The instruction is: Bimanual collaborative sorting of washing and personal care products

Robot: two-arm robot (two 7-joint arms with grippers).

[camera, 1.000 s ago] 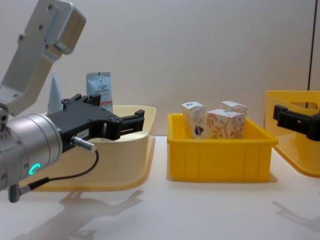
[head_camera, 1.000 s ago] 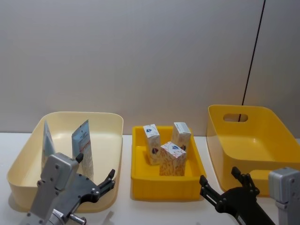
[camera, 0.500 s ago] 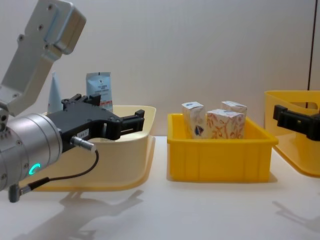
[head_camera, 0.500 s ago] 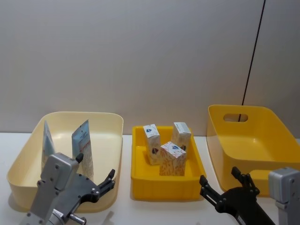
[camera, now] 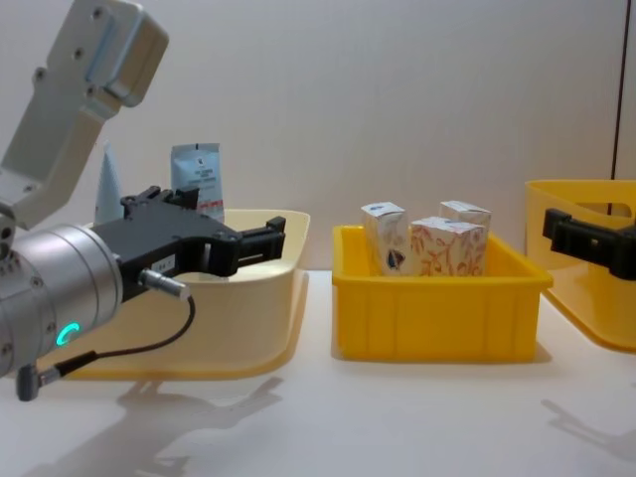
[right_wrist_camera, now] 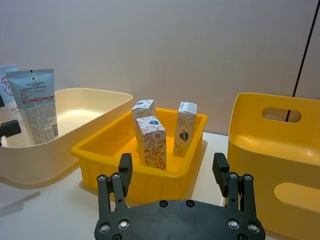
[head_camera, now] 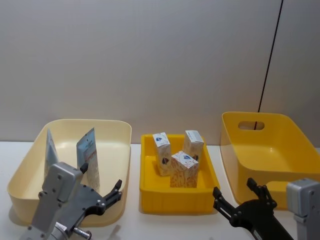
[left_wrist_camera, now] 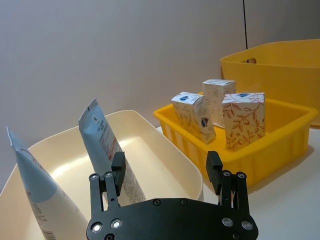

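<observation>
Cartons (left_wrist_camera: 243, 120), likely light and stiff, suit a mid-body grasp; tubes (left_wrist_camera: 102, 145) likely soft, slippery. Left gripper (left_wrist_camera: 166, 165) and right gripper (right_wrist_camera: 172, 165): jaws open, empty.

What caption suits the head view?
Open left gripper and open right gripper face a cream plastic bin holding two pale squeeze tubes, a yellow tray of three white cartons, and a deep yellow bin.

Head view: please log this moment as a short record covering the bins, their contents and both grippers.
cream bin: left side; holds two squeeze tubes, standing and leaning slightly
yellow tray: centre; holds three cartons, upright
large yellow bin: right side
left gripper: open, holding nothing, by the cream bin's near rim
right gripper: open, holding nothing, near the large yellow bin's front
</observation>
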